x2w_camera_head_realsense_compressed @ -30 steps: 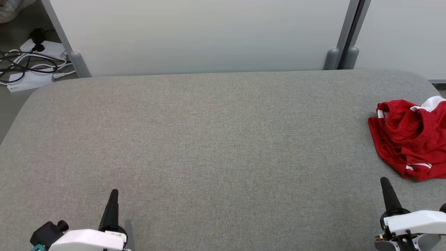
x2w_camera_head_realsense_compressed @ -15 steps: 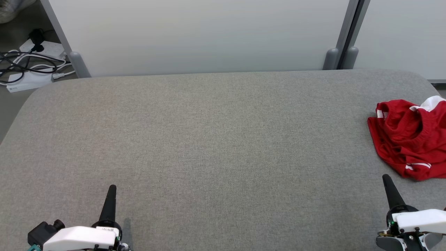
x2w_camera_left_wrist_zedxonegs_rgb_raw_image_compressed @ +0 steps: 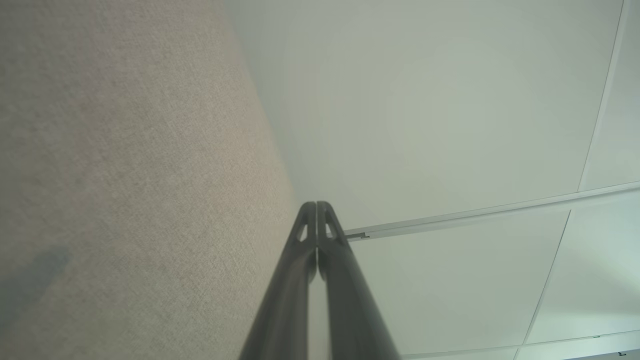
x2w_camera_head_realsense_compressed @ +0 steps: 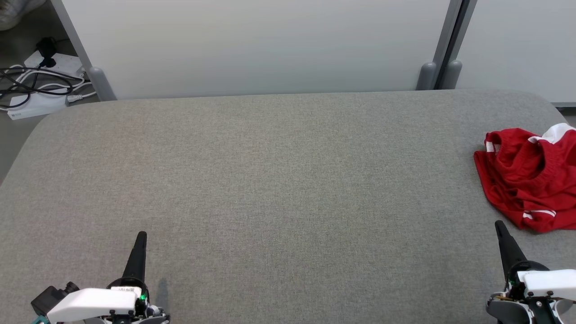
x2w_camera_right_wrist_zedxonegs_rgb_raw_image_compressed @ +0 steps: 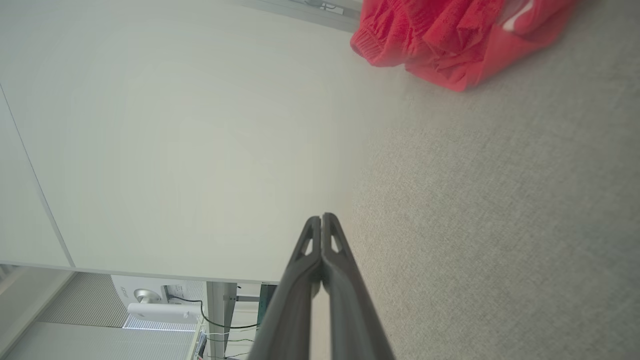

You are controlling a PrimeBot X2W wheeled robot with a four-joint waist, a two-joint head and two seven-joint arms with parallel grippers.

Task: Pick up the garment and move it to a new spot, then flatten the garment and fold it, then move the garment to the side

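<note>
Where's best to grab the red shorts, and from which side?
Probably the ruched waistband atop the red shorts, coming down from the near side with the right tool, which must open first. They lie crumpled, so that raised fold is easiest to pinch.

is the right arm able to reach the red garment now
Probably yes: the right gripper sits just short of the red garment, only bare table between; its shut jaws must open first.
</note>
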